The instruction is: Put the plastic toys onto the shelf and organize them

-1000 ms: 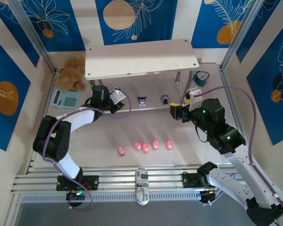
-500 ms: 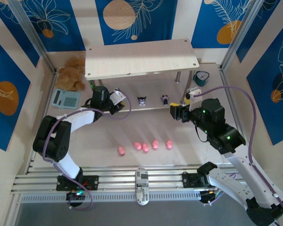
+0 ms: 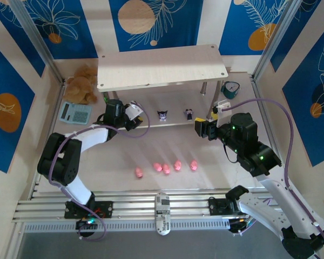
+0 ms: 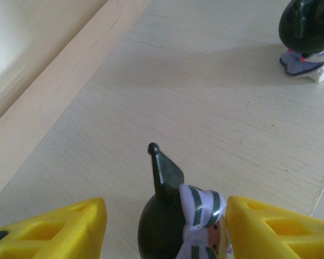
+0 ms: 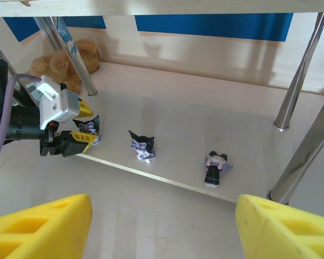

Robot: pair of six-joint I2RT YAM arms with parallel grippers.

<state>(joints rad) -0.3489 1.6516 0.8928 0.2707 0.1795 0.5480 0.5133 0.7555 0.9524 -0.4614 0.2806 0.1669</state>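
Left fingers (image 4: 70,221) are in on the shelf (image 3: 162,67), low over its lower board (image 5: 178,118), with a dark figurine (image 4: 164,221) upright between them. There's clear daylight on one side, and the other finger sits just beside its striped bow; touching or not, I can't tell. I read that as parted and clamping nothing, the figure standing on its own base. Two more dark figurines (image 5: 142,145) stand further along the same board, well apart from each other.

Right fingers (image 5: 43,221) hang wide open and empty, just in front of the board's right end.

What matters next: the figurine's long axis is vertical and it sits off-centre between my left fingers, so I'd pull straight back along the fingers, since any sideways drift could tip it.

Five pink pigs (image 3: 166,169) lie in a left-to-right row on the bench (image 3: 119,151), between the shelf and the arm bases. The lone pig at the left end (image 3: 139,172) is nearer my left arm, the rest nearer the right — I'd judge the right arm better placed to go first
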